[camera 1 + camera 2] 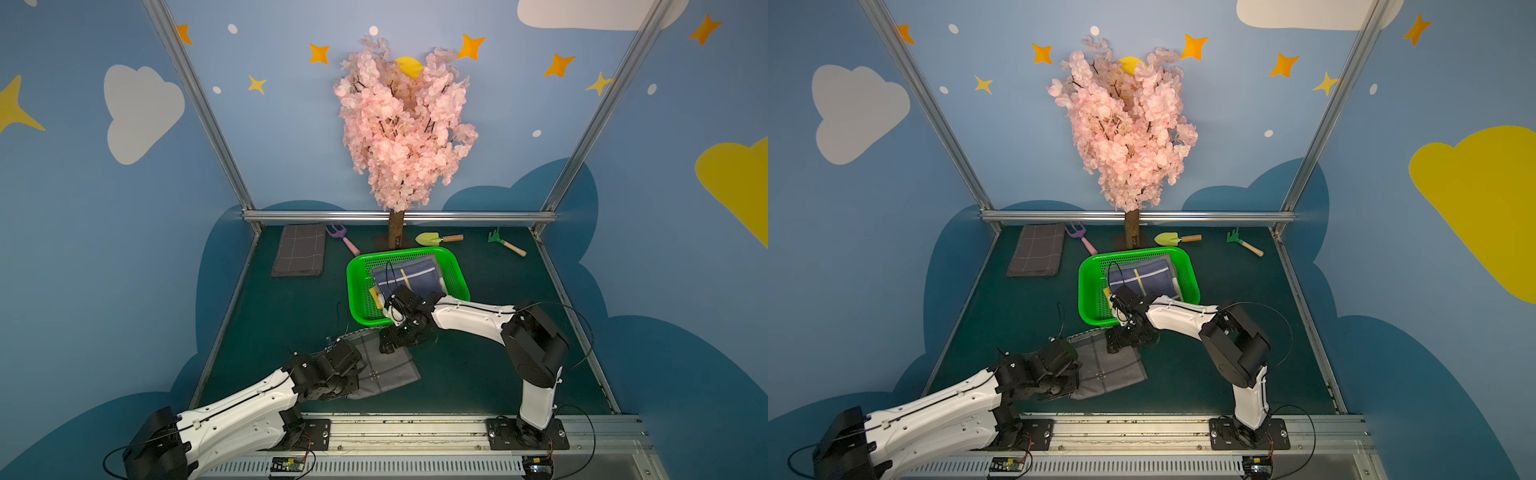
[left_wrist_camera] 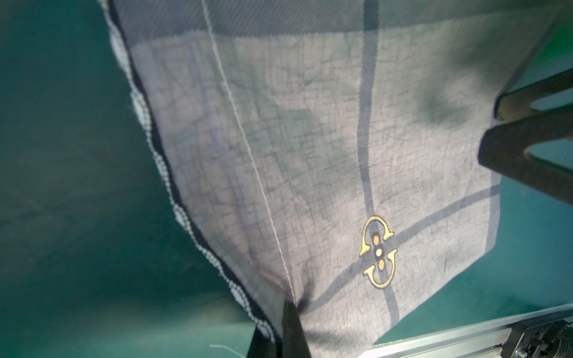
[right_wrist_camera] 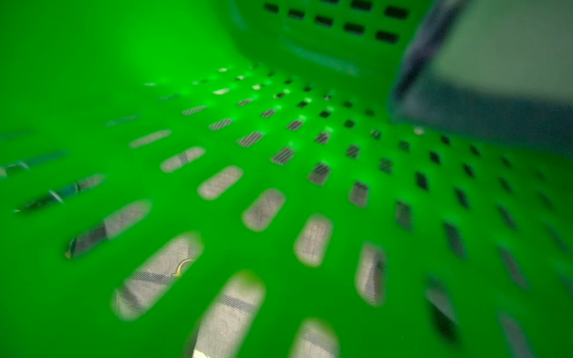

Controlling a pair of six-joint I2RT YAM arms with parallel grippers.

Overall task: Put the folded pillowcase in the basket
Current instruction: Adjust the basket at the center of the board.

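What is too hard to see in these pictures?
Left gripper: only a dark tip on the pillowcase shows in its wrist view, cut by the edge; the left arm covers it in both top views.
Right wrist view: the blurred green basket fills it; no fingers show.
Basket's near corner: the right arm hides it in both top views.

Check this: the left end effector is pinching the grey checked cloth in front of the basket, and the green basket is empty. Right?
One part is wrong. The green basket is not empty: a folded dark blue cloth lies in it, as both top views show. The rest holds: the left end effector pinches the grey checked cloth in front of the basket.
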